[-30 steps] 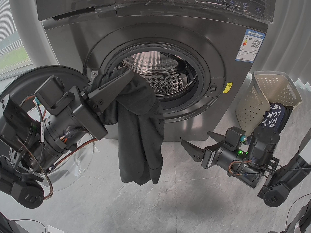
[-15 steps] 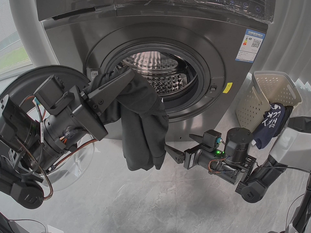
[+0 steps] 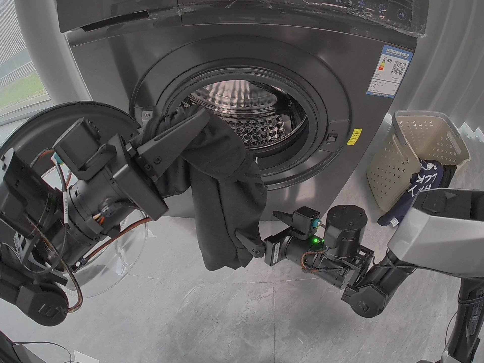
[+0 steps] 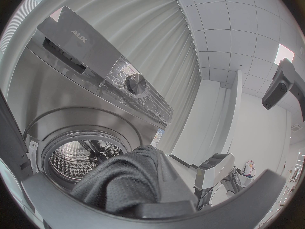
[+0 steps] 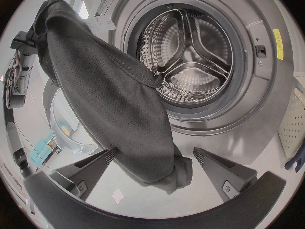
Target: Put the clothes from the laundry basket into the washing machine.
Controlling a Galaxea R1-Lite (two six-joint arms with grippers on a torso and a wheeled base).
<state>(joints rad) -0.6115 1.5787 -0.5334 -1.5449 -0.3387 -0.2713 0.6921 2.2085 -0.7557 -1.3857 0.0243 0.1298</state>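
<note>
The dark grey mesh garment hangs in the air just in front of the round mouth of the silver-grey front-loading washing machine. Its top is bunched at the left edge of the opening. The rest drops straight down past the lower rim and hangs clear of the pale grey tiled floor.

The left tool is pinching that bunched top at the height of the opening, with one long black finger lying over the cloth. The right tool sits lower, near the bottom of the machine's front. Its fingers are spread wide, with the garment's dangling end between them and not clamped.

Behind the cloth is the shiny perforated steel drum, and no clothing is visible in the part that shows. The round glass door is swung fully open to the left, behind the left arm.

Near the machine's right corner stands the cream perforated plastic laundry basket. A navy blue garment with white lettering hangs over its front rim.
</note>
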